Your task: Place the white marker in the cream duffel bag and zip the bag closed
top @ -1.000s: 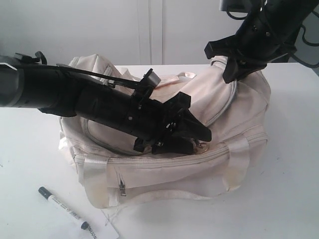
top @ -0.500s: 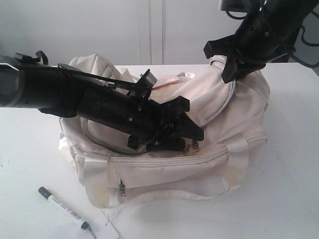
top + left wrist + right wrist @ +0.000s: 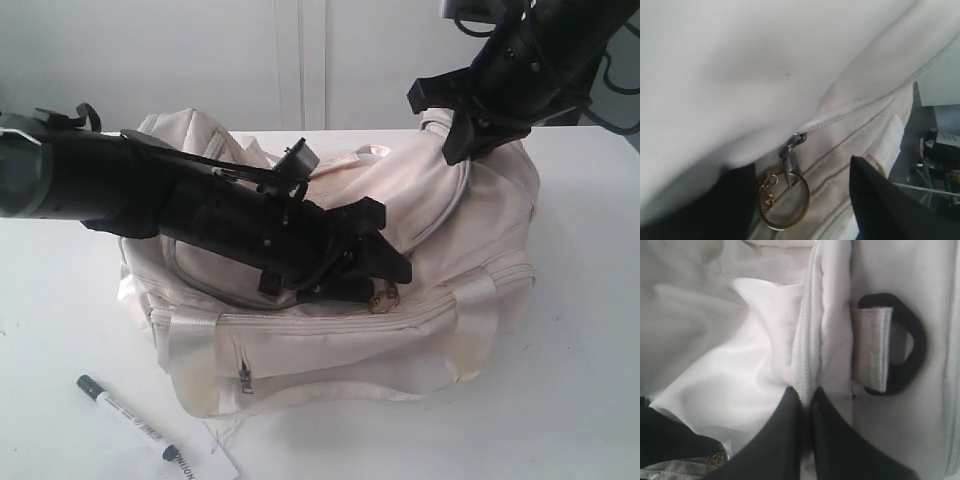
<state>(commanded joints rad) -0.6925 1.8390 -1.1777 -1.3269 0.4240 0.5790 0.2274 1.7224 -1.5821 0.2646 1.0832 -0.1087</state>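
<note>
The cream duffel bag sits mid-table. The white marker lies on the table in front of the bag's left end, outside it and far from both grippers. My left gripper reaches across the bag's top. It is open, its fingers either side of the zipper slider and its gold ring pull. My right gripper is shut on the fabric zipper edge at the bag's right end, beside a black ring.
A white paper tag with black letters lies by the marker's near end at the table's front edge. The left arm covers much of the bag's top. A white wall stands behind the table.
The left gripper has stayed put at the bag's top, and the gold pull still shows beside its tip. The right gripper and the marker have stayed put.
</note>
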